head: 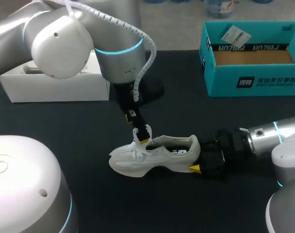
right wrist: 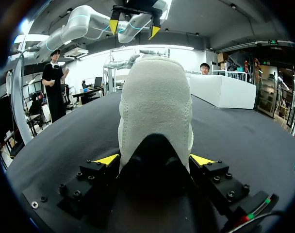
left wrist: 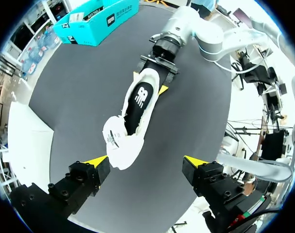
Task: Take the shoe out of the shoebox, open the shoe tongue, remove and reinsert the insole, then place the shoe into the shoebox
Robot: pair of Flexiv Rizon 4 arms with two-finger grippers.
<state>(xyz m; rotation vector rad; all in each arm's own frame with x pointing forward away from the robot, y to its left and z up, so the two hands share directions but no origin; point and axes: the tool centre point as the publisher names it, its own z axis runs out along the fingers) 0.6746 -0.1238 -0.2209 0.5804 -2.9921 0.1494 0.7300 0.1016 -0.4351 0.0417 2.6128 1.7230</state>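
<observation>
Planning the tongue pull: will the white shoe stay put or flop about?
The shoe probably stays put: the right gripper pinches its heel from both sides, sole flat on the table. The tongue looks thin and soft, so it likely bends easily. Its foam-like sole suggests it's light; a hard pull might lift the toe.

Silver-grey left arm (head: 55,39) and right arm (head: 269,136) bear glowing cyan rings (head: 119,49); white ribbed cable (head: 138,34) on the left. Left hand (left wrist: 145,162) and right hand (right wrist: 155,159) are black, screw-studded, yellow-tipped.
</observation>
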